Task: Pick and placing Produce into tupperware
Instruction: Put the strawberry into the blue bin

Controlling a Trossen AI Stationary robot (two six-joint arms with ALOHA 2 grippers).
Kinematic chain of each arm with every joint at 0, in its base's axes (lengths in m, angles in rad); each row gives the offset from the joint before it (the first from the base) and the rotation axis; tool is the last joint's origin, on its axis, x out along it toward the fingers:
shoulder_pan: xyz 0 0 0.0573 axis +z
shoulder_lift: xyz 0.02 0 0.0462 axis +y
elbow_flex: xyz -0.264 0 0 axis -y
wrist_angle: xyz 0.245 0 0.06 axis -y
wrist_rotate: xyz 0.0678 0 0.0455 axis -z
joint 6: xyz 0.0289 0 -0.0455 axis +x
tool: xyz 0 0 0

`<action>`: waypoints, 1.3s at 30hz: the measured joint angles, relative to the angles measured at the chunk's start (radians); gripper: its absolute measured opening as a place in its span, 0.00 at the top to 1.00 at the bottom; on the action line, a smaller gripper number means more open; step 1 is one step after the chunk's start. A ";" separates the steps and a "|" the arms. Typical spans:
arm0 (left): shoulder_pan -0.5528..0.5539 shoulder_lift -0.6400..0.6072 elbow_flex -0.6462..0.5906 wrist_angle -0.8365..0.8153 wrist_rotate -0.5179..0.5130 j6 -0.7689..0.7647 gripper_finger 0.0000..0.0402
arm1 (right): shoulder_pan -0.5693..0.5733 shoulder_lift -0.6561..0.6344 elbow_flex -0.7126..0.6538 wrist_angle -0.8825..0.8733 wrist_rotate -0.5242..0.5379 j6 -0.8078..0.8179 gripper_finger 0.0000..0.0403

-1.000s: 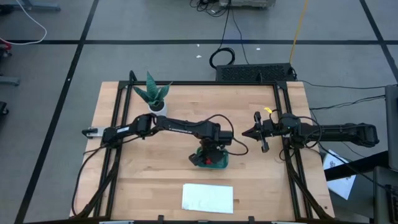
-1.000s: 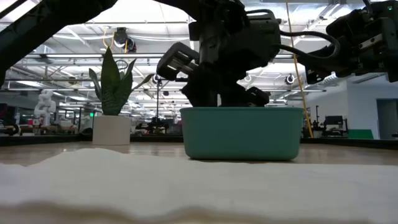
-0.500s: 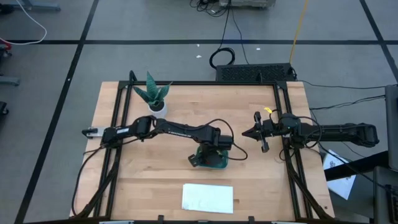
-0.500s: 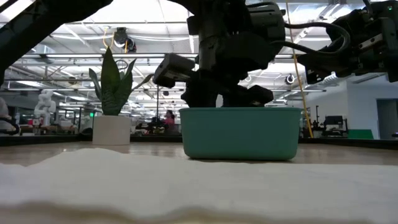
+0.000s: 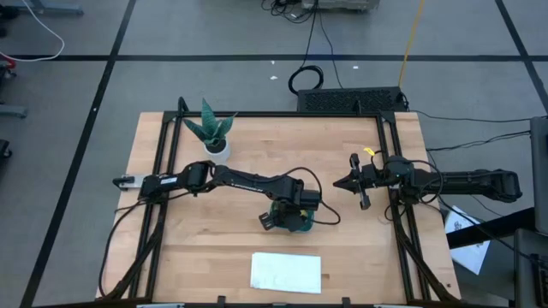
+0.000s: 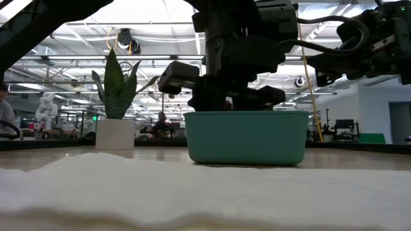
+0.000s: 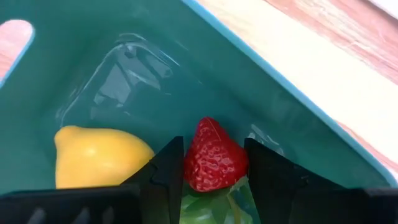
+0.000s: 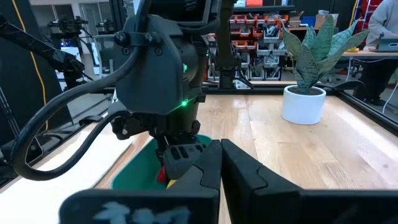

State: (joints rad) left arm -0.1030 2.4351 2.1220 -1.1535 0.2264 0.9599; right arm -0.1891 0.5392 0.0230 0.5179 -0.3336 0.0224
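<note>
The teal tupperware (image 5: 300, 227) (image 6: 244, 136) stands mid-table, and my left gripper (image 5: 287, 214) (image 7: 214, 149) reaches down into it. In the left wrist view a dark red strawberry (image 7: 213, 158) sits between its two fingers. A yellow lemon (image 7: 99, 158) lies on the tub's floor beside them. Something green (image 7: 205, 208) shows just under the strawberry; what it is I cannot tell. My right gripper (image 5: 338, 182) (image 8: 221, 149) waits shut at the table's right, pointing level toward the tub. My left gripper pinches the strawberry between its two fingers, one finger (image 7: 169, 168) on each of its sides (image 7: 193, 163). The fingers come from above, pointing steeply down into the tub. Whether the strawberry rests on the tub's floor is hidden by the fingers.
A spiky plant in a white pot (image 5: 211, 133) (image 6: 115, 96) stands at the far left. A flat white sheet (image 5: 285, 272) lies near the front edge. Black rails (image 5: 158, 214) run along the table's left and right sides.
My left gripper has rolled its wrist while staying inside the tub, its fingers keeping the same gap.
</note>
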 joint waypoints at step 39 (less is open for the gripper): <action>-0.033 -0.001 -0.009 0.062 0.004 0.034 0.66 | 0.000 0.000 0.000 0.000 0.000 0.000 1.00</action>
State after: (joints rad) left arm -0.1360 2.4345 2.1126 -1.0913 0.2300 0.9944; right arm -0.1894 0.5392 0.0227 0.5179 -0.3336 0.0227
